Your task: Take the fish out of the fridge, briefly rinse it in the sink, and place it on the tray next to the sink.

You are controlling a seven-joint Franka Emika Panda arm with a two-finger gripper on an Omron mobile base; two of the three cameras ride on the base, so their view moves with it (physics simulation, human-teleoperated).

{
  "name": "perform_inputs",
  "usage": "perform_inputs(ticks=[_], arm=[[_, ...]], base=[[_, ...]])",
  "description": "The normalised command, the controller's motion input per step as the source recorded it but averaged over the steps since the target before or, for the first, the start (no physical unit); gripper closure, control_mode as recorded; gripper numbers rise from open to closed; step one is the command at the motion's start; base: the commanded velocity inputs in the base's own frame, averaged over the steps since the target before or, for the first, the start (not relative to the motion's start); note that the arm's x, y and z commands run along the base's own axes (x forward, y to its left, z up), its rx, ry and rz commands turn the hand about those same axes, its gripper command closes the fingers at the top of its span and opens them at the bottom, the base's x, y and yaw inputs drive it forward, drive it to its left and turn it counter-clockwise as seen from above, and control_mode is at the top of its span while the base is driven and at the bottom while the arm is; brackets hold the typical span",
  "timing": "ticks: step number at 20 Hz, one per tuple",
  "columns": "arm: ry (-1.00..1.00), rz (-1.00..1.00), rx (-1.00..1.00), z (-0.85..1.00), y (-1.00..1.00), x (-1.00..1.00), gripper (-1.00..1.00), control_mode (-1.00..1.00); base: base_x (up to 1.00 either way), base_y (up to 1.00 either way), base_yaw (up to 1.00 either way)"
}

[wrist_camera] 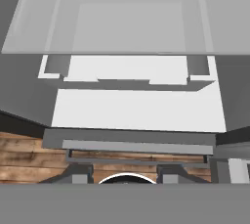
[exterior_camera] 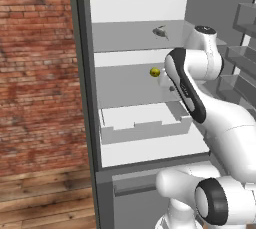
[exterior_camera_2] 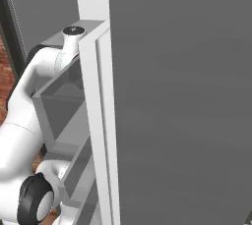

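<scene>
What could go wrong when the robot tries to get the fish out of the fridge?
The fish lies on an upper shelf while the hand view looks down at the white drawer, so the arm likely has to lift a lot and might bump a shelf edge. The yellow-green fruit sits on the shelf below and could get knocked. The open door's shelves stand close by the arm.

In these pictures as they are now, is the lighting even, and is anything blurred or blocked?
Left base view: flat, even light, soft shadows under the shelves; the fish is small but clear, and the arm covers part of the fridge. Right base view: the grey fridge door blocks most of the scene. Hand view: sharp, no glare, the white drawer evenly lit.
</scene>
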Motion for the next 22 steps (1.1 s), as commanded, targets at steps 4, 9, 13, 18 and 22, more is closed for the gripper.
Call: perform_inputs(ticks=[4,9,13,18,22], arm=[[0.0,0.0,0.0,0.0,0.0,0.02,-1.0,-1.0],[-0.1,0.0,0.0,0.06,0.0,-0.05,-1.0,-1.0],[-0.34,0.0,0.0,0.25,0.0,-0.28,-1.0,-1.0],[-0.43,0.0,-0.01,0.34,-0.02,-0.31,-1.0,-1.0],[-0.4,0.0,-0.02,0.56,-0.03,-0.08,-1.0,-1.0]], base=[[0.0,0.0,0.0],[0.0,0.0,0.0],[0.0,0.0,0.0],[0.0,0.0,0.0],[0.0,0.0,0.0]])
